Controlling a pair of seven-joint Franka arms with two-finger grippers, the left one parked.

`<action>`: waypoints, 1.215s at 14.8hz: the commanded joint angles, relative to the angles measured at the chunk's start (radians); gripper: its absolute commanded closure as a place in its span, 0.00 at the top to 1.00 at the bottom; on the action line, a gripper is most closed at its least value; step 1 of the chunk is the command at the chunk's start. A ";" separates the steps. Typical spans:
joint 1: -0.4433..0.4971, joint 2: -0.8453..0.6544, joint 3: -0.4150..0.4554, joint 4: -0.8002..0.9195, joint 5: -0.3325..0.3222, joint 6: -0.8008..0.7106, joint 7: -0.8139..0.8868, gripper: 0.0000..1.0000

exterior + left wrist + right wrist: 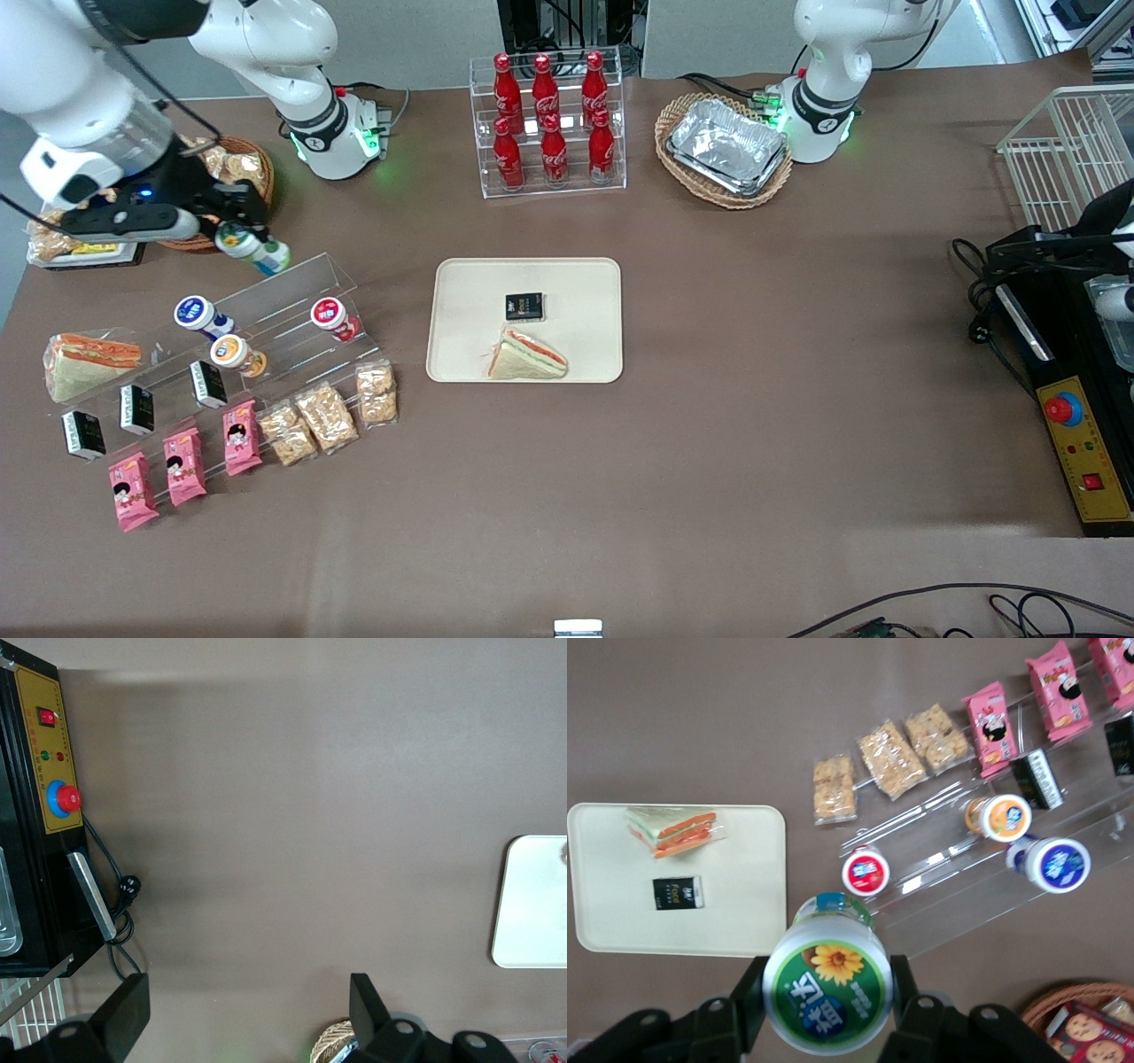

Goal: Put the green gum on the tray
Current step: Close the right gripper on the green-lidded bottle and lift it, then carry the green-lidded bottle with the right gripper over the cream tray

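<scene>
Green gum point(827, 995) lid-on to wrist camera, body hidden; hand point(826, 1003) pinching it above clear rack point(266, 319), apart from tray point(469, 354)

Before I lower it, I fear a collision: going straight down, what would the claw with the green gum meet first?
Probably the clear display rack under the claw holding the green gum; depth is unclear.

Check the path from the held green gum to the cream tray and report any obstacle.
The gripper is shut on the green-lidded gum bottle, lifted above the clear acrylic tiered rack. Nothing visible stands between it and the flat cream rectangular tray; a wrapped triangular sandwich and small black packet occupy part of it.
</scene>
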 commanded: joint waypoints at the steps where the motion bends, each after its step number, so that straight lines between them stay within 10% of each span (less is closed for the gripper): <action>1: 0.000 0.019 0.137 0.040 0.029 -0.027 0.209 0.50; 14: 0.002 0.223 0.324 -0.361 0.055 0.572 0.454 0.50; 18: 0.086 0.327 0.326 -0.420 -0.124 0.695 0.668 0.50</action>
